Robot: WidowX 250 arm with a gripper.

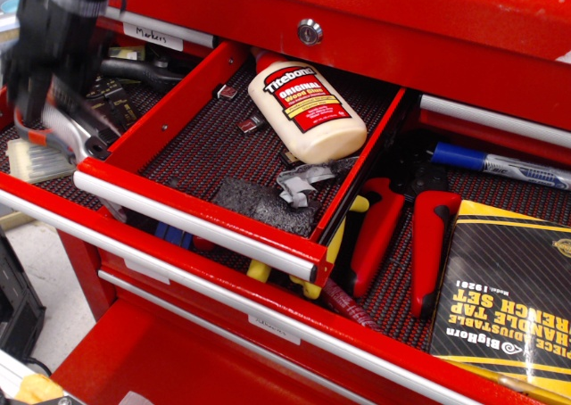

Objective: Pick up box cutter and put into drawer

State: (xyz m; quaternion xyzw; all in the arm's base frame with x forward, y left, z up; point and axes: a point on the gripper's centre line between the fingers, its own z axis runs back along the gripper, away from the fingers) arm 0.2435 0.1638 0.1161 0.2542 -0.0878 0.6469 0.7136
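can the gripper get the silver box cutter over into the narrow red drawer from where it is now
Probably yes. The blurred black gripper hangs left of the narrow red drawer, apparently holding the slim silver-grey box cutter. The drawer is open, with bare mesh left of the cream wood glue bottle.

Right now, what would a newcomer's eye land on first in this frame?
Probably the cream glue bottle lying in the open narrow red drawer at centre. Next, the blurred black gripper at far left, apparently holding the silver box cutter just outside the drawer's left wall; its jaws are too smeared to judge.
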